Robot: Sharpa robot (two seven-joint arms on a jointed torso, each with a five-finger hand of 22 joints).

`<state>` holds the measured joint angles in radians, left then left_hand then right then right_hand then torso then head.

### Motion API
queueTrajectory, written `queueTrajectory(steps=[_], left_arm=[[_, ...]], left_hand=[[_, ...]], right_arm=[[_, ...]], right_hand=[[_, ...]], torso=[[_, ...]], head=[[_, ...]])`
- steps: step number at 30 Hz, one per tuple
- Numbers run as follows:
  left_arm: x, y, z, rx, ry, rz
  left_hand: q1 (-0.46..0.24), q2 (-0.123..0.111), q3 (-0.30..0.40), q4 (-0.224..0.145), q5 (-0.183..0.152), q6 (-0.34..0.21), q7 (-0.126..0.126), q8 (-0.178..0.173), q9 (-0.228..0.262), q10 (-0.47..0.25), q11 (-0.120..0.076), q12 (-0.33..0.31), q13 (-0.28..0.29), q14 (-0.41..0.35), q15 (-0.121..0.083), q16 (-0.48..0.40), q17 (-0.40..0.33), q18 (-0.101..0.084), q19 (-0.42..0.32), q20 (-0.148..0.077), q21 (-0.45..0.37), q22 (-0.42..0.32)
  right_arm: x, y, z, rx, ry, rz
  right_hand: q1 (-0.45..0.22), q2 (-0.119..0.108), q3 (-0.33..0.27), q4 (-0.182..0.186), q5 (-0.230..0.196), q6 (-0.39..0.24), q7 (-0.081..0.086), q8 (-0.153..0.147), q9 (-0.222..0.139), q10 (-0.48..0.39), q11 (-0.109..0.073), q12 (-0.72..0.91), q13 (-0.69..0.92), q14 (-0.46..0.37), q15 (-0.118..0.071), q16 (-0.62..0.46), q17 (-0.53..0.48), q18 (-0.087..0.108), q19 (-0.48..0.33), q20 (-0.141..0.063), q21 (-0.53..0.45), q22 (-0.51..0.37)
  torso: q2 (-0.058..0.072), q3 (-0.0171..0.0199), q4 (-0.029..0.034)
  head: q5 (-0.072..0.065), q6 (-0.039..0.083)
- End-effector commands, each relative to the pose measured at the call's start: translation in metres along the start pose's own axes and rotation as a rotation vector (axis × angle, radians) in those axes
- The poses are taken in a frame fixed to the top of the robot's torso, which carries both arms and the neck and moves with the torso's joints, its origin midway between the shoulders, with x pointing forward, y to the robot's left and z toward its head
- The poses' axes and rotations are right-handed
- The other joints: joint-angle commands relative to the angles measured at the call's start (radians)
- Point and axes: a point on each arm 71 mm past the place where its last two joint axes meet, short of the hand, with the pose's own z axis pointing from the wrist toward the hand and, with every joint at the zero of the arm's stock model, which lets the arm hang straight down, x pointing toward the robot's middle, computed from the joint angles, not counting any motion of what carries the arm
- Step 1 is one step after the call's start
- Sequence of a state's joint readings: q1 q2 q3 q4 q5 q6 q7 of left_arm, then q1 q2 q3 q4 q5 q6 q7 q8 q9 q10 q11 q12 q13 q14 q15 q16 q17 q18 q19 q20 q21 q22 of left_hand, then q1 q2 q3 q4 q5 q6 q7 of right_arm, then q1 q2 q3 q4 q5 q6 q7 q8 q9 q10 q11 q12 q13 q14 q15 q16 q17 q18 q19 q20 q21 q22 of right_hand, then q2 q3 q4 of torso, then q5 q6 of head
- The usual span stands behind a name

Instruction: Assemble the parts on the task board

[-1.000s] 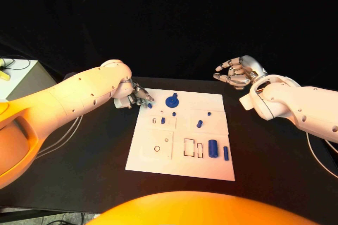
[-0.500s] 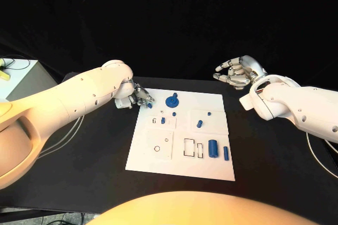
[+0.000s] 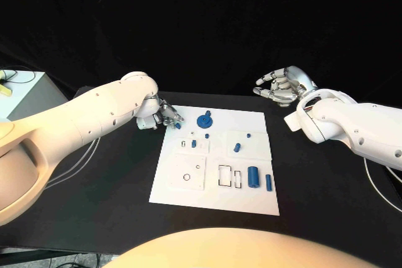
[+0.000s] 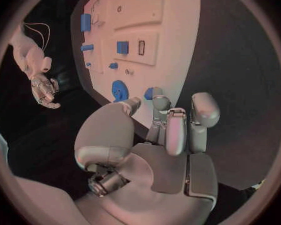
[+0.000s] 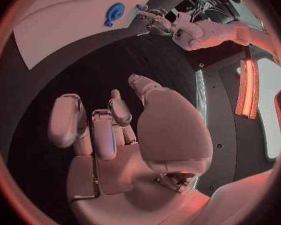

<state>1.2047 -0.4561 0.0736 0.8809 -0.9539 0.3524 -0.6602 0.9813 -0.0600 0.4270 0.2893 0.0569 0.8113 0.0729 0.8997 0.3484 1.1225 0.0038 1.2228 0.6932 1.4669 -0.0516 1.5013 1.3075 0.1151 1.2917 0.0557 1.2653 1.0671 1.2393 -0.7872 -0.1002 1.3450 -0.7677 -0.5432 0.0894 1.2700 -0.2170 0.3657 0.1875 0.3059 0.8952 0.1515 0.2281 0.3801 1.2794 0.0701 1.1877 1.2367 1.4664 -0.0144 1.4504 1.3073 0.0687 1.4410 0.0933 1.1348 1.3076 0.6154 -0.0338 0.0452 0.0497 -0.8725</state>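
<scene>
The white task board (image 3: 251,124) lies in the middle of the black table. On it sit a blue gear-like disc (image 3: 204,121) (image 4: 120,90), several small blue pegs (image 3: 193,143), a blue cylinder (image 3: 253,177) and a blue bar (image 3: 269,182). My left hand (image 3: 163,117) (image 4: 159,135) is above the board's far left corner, part open and holding nothing, with a small blue part (image 3: 178,126) (image 4: 149,92) on the board just past the fingertips. My right hand (image 3: 280,85) (image 5: 125,135) hovers off the board's far right corner, fingers loosely curled and apart, holding nothing.
Empty outlined slots (image 3: 225,175) and a ring mark (image 3: 186,177) show on the board's near half. A pale box (image 3: 25,96) stands at the table's left edge, with cables (image 3: 75,160) trailing beside my left arm.
</scene>
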Motion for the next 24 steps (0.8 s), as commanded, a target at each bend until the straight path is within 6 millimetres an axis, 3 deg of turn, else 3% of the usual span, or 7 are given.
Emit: queueTrajectory(steps=[1,9,24], left_arm=[[0.0017,-0.0025,0.0002,0.012,0.012,0.014],[0.0030,-0.0029,0.0011,0.014,0.017,0.016],[0.0041,-0.0042,0.0009,0.023,0.020,0.015]], left_hand=[[0.013,0.002,0.008,0.000,0.002,-0.004,0.004,-0.005,0.002,-0.003,0.004,-0.004,0.003,0.045,0.000,-0.003,0.080,-0.006,-0.007,0.002,-0.002,0.001],[0.036,-0.001,0.017,-0.002,0.002,-0.004,0.004,-0.009,0.009,-0.003,0.004,-0.006,0.006,0.045,0.000,-0.004,0.080,-0.006,-0.008,0.003,-0.002,0.001],[0.148,-0.020,0.094,-0.019,0.002,-0.005,0.002,-0.029,0.043,-0.005,0.002,-0.019,0.020,0.044,-0.002,-0.007,0.081,-0.006,-0.012,0.002,-0.001,0.003]], right_arm=[[0.0011,0.0011,-0.0001,-0.011,0.010,-0.002],[0.0012,0.0012,-0.0001,-0.012,0.010,-0.002],[0.0013,0.0012,-0.0001,-0.012,0.011,-0.001]], right_hand=[[0.004,0.004,0.000,0.006,0.003,-0.006,0.002,0.007,0.001,0.006,-0.003,0.003,0.001,0.046,0.006,0.001,0.089,0.012,0.004,-0.001,0.002,0.077],[0.004,0.004,0.000,0.006,0.003,-0.006,0.002,0.007,0.001,0.006,-0.003,0.003,0.001,0.046,0.006,0.001,0.089,0.012,0.004,-0.001,0.002,0.077],[0.004,0.004,0.000,0.006,0.003,-0.006,0.002,0.007,0.001,0.006,-0.003,0.003,0.001,0.046,0.006,0.001,0.089,0.012,0.004,-0.001,0.002,0.077]], torso=[[0.000,0.0000,0.0001],[0.000,-0.0002,0.0005],[0.000,0.0000,0.0003]], head=[[-0.001,0.000],[0.000,0.000],[0.000,0.000]])
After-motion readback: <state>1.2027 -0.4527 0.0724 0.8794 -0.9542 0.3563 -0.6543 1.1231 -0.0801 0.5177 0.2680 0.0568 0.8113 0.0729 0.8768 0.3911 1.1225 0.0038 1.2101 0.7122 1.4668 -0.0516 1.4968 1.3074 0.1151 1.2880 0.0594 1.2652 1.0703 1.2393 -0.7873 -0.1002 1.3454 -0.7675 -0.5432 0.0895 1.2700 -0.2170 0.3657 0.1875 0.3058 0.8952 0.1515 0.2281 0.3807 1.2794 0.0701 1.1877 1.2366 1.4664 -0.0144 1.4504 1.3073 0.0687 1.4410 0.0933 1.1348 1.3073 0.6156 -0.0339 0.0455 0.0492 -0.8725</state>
